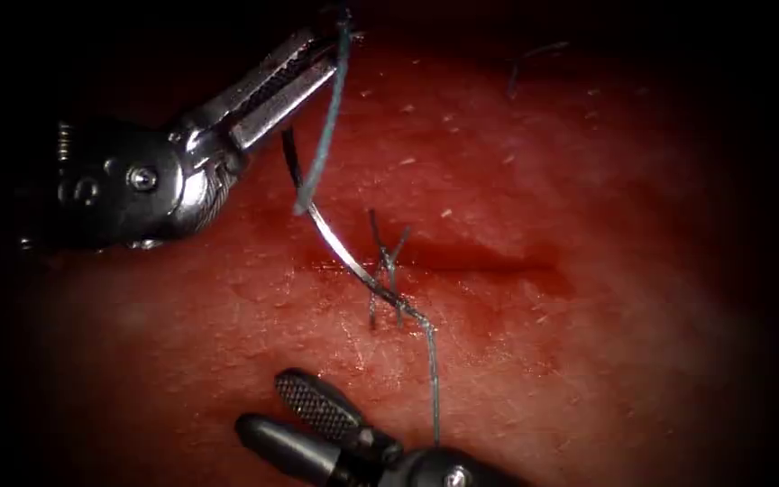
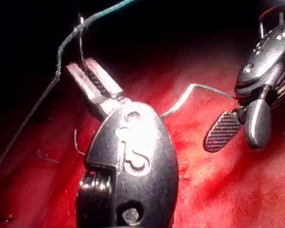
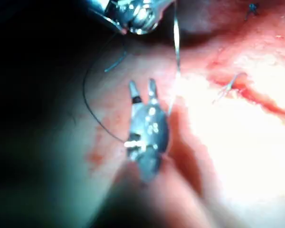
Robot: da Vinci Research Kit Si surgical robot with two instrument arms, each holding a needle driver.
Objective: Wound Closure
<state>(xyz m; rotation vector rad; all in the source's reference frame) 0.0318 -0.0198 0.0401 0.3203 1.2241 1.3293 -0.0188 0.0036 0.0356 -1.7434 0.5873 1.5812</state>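
Spreading across the endoscope view, the glistening red slab of tissue is seen with a dark horizontal cut at its middle, wet with red fluid. From the left the steel-jawed left gripper is reached in, its jaws clamped on the pointed end of the thin curved silver needle. The needle is arced down toward the cut's left end, where its blunt end is seen over a knot with short dark cut ends of thread. At the lower edge the dark right gripper is held with its jaws apart, empty. The teal thread is draped from the left gripper, and another stretch is run from the needle's blunt end down toward the right gripper.
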